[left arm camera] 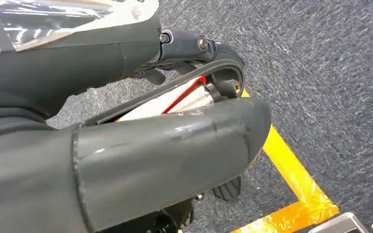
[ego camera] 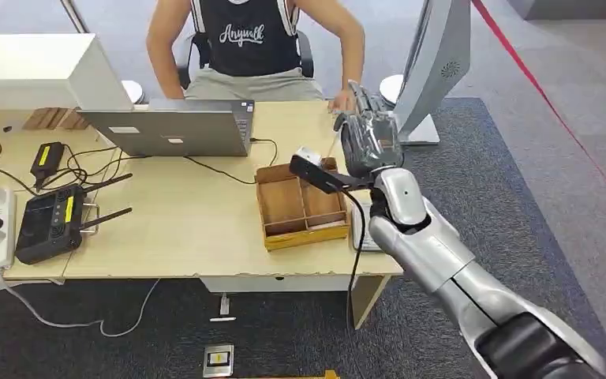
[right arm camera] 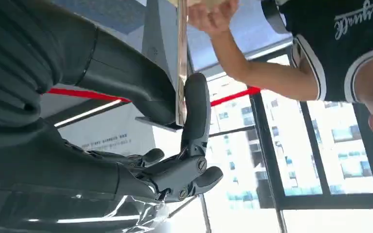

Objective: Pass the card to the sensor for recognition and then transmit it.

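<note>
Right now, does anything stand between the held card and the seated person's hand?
Nothing visible does: the right hand pinches the card, and the person's hand rests at the table edge beyond it.

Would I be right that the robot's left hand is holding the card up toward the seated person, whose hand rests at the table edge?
Not quite: it is the right hand that pinches the card, not the left. The right wrist view shows this, with the person's hand beyond the card, at the table edge.
</note>
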